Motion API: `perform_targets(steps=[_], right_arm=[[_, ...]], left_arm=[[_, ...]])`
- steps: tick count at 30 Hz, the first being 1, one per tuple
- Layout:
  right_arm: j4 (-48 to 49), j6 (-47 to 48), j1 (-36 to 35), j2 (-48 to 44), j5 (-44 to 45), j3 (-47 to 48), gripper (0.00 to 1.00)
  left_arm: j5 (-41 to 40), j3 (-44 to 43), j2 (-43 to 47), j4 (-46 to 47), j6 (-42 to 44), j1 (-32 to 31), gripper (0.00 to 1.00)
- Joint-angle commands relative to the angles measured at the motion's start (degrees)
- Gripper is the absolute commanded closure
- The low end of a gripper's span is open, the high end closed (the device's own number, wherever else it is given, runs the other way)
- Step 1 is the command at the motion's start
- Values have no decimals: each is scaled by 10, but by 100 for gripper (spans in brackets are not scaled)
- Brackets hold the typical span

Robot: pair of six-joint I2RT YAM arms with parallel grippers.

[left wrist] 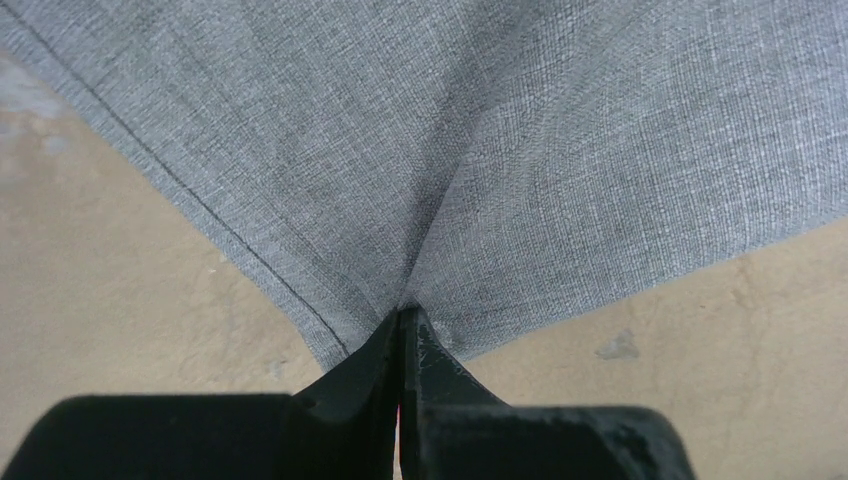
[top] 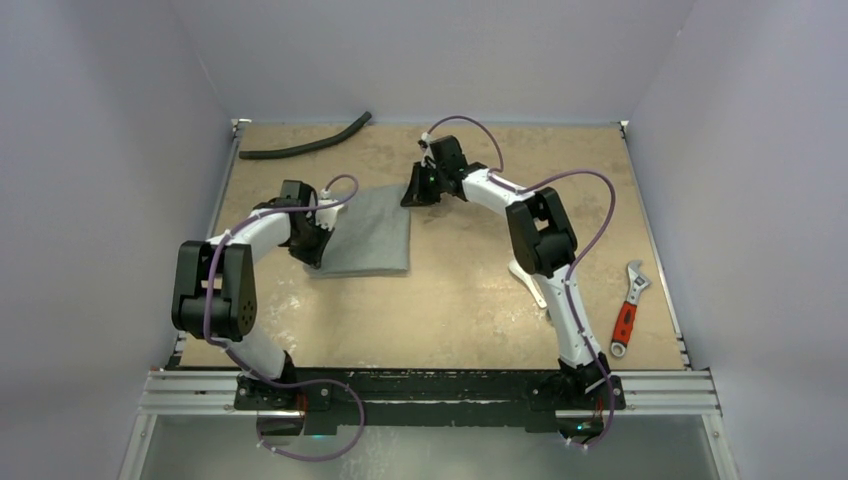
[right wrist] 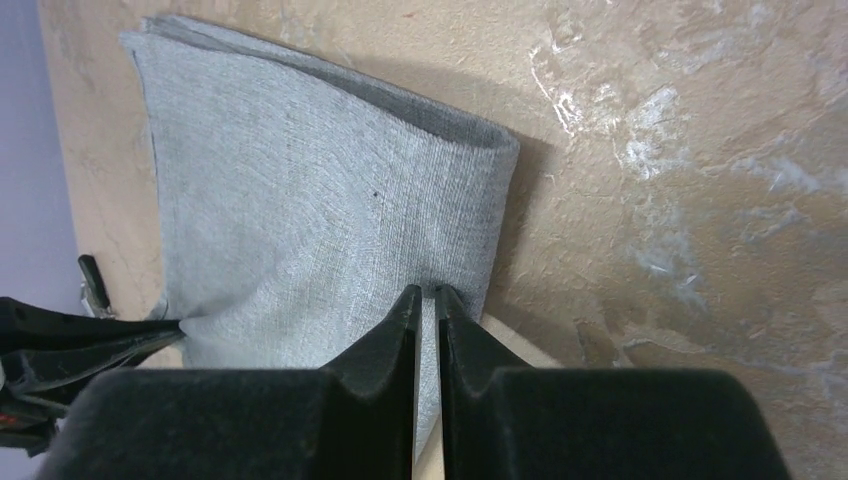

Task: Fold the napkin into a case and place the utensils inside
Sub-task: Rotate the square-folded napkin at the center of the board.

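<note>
- Far left corner: a long black curved hose [top: 305, 147] lies by the back edge of the tan mottled table [top: 460, 310], well apart from the cloth.
- Pale lilac walls [top: 110, 150] close the table in on the left, back and right. A metal rail [top: 430, 392] runs along the near edge.
- Left gripper [top: 320, 238] is down at the left edge of the large plain grey cloth napkin [top: 372, 230]. In the left wrist view its black fingers [left wrist: 380, 350] are pressed together, with a corner of the napkin [left wrist: 450, 120] pinched between the tips. Creases fan out from the pinch and a stitched hem runs along the cloth's edge.
- The napkin lies left of centre, folded into a rough rectangle. The right wrist view shows its layers stacked at the rounded fold [right wrist: 300, 200].
- Open tabletop stretches in front of the napkin and away to its right.
- Right gripper [top: 418, 190] sits at the napkin's far right corner. Its fingers [right wrist: 400, 330] are nearly together, with only a thin slit between them, and the napkin lies under the fingertips, not gripped.
- That view also catches the left gripper [right wrist: 150, 330] biting the opposite corner.
- A small white spoon [top: 528, 283] lies on the table, partly hidden behind the right arm.
- Far right: a red-handled metal wrench [top: 628, 305] lies near the right edge, well apart from everything else.
</note>
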State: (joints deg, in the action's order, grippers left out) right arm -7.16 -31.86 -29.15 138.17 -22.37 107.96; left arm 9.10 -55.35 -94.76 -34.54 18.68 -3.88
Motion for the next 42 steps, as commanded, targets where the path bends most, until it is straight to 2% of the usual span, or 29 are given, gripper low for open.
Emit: perform_targets(steps=[1,5,10,13,16,18,22,28,34,38,42], right_arm=[[21,1,9,-23,-38,20,87],[60,-14,9,-43,-72,23,83],[62,-32,9,-1,-76,56,83],[65,-35,10,23,-57,56,86],[69,-38,12,26,-11,27,96],[86,-40,13,12,8,-27,100],[127,-46,16,-43,57,-146,100],[182,-78,17,-184,141,-339,100],[213,-104,17,-312,203,-501,100],[218,-111,14,-361,191,-549,100],[193,-94,7,-388,175,-517,99]], left_arm=[[-55,19,19,36,39,1,100],[-62,16,16,42,45,1,100],[-67,6,15,41,48,1,100],[-78,10,18,44,61,1,100],[-81,16,23,50,74,1,96],[-79,16,25,54,78,1,93],[-60,5,25,55,79,1,92],[-13,-19,21,41,74,-5,89],[42,-39,31,18,58,-49,84],[81,-109,27,-26,29,-60,78],[108,-207,18,-70,8,-62,66]])
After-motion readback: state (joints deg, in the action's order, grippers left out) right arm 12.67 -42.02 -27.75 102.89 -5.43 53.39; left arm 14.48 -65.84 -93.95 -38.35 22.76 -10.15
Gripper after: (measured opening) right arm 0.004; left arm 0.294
